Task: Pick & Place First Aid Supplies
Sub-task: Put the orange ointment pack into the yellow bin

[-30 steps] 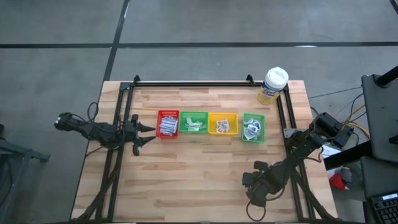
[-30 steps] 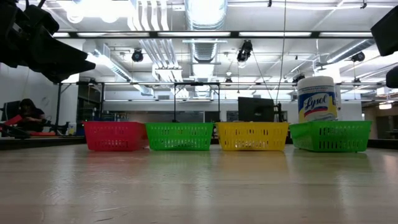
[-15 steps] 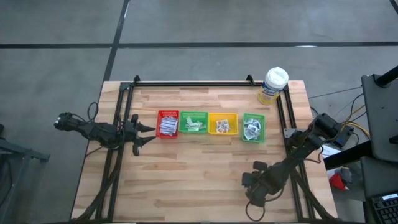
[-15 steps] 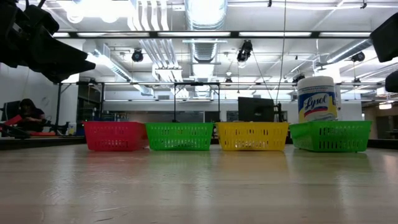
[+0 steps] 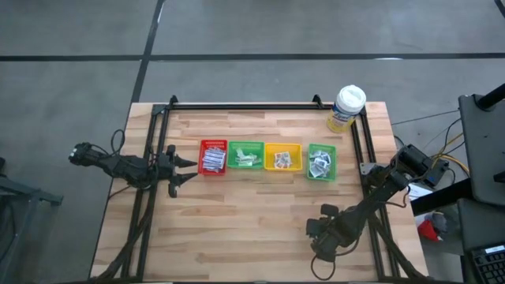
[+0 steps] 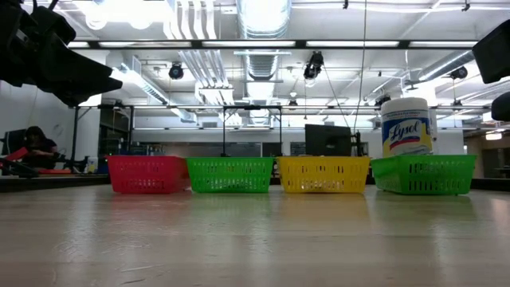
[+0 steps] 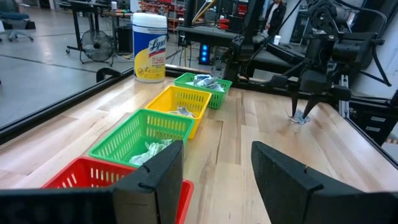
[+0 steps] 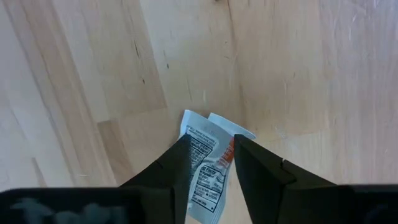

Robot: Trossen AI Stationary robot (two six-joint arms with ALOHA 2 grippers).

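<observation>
Your room is a big workshop space: grey floor around the rig up top in the overhead frame, ducts and ceiling lights across the low view, a person seated at far left behind the table. The table (image 5: 260, 213) is pale butcher-block wood filling the middle of the overhead frame, mostly bare in its lower half. Four trays (image 5: 266, 158) sit in a row at centre with first aid supplies (image 5: 214, 159) piled in them, and the wipes tub (image 5: 346, 108) stands upper right. Your left hand (image 5: 192, 168) hovers at centre-left by the red tray, fingers partly open, holding nothing. Your right hand (image 8: 210, 163) is down low at lower right, fingers straddling a white printed packet (image 8: 205, 168) lying on the wood; can't tell if it's gripped.
</observation>
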